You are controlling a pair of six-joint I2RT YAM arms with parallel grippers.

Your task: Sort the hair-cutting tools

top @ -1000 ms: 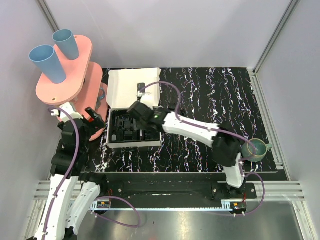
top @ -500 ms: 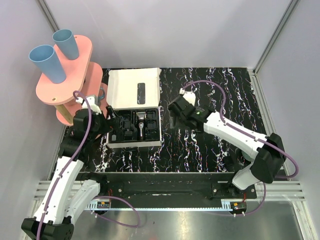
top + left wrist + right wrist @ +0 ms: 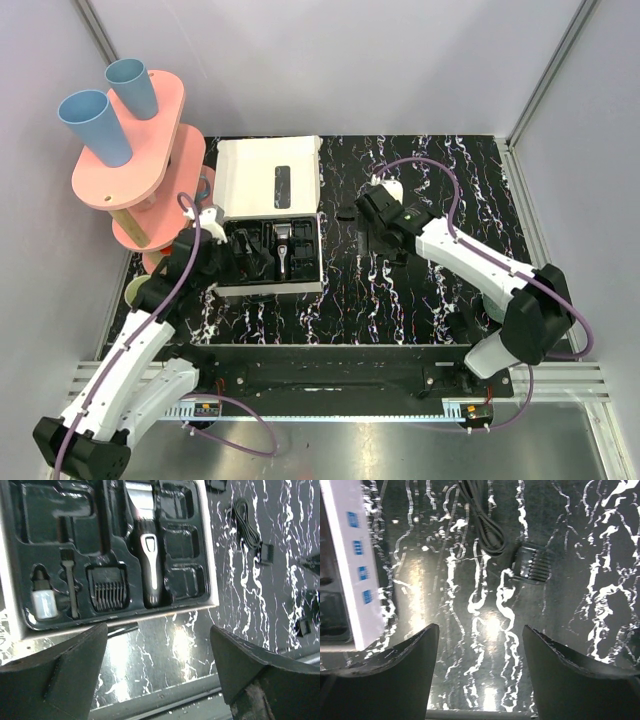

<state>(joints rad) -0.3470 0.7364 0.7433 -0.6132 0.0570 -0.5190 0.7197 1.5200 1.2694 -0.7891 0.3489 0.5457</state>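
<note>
my left gripper [image 3: 158, 645] hovers at the bottom of its wrist view, jaws spread and empty. it is lined up on the box [image 3: 175, 612] because the clipper [image 3: 149, 562] and one slotted comb [image 3: 106, 590] sit in their moulded slots there. my right gripper [image 3: 480, 652], jaws also spread with nothing between them, hangs over the table. a loose comb [image 3: 533, 564] lies at upper right beside the cable [image 3: 481, 527], likely my next pick.

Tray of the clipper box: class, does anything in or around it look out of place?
Yes. A comb attachment and a black cable lie loose on the table beside the box, while several pockets of the tray stand empty. The clipper sits in its slot.
</note>
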